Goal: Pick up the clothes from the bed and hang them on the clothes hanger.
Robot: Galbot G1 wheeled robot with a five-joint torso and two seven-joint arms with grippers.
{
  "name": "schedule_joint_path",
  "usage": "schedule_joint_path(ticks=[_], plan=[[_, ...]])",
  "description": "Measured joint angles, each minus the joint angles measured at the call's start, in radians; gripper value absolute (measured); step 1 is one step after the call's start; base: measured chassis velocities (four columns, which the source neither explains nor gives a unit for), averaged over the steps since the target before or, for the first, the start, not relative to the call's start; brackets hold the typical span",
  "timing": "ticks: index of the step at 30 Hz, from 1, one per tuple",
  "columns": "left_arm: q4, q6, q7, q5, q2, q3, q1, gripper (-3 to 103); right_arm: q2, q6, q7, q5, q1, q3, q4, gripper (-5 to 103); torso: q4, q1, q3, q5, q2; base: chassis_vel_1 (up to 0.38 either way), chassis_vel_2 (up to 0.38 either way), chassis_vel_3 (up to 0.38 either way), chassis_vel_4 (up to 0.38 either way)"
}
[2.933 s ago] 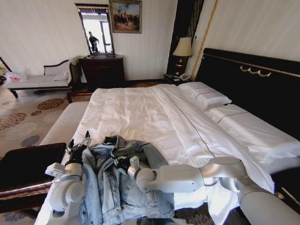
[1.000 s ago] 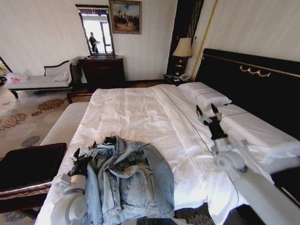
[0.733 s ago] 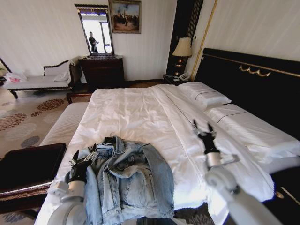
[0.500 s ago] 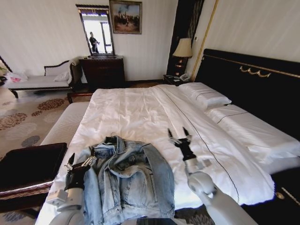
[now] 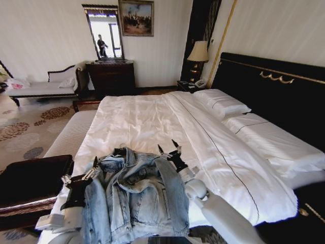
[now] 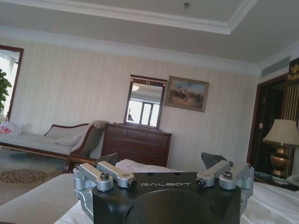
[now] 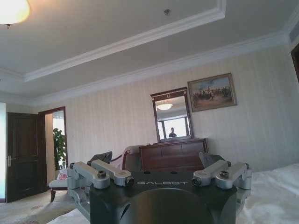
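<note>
lying crumpled at the near edge of the bed [image 5: 152, 122], the denim jacket [image 5: 134, 195] is flanked by two grippers. the left gripper [image 5: 81, 174] is held just beside its left sleeve and the right gripper [image 5: 167, 150] just past its right shoulder, both with fingers spread apart and nothing held. farther off, white pillows [image 5: 223, 104] are set against the black headboard [image 5: 274, 96].

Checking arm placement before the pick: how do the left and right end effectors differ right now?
The left end effector sits at the denim jacket's left shoulder edge; the right end effector is beside the jacket's right shoulder, over the white bed. The left one is nearer the robot, the right farther up the bed. Both are open, holding nothing.
</note>
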Motion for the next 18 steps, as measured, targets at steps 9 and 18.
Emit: schedule_joint_path(ticks=[9,18], plan=[[-0.022,0.003,-0.011,-0.013,-0.005,-0.027,0.003,100,0.064,0.005,-0.005,-0.030,-0.034,-0.005,-0.021,100,0.0000,0.000,0.000,0.0001,0.000,0.000,0.000,0.000,0.000],[-0.010,0.008,-0.024,-0.005,-0.010,-0.020,-0.007,100,0.044,0.017,-0.017,-0.040,-0.069,0.012,0.011,100,0.0000,0.000,0.000,0.0000,0.000,0.000,0.000,0.000,0.000]])
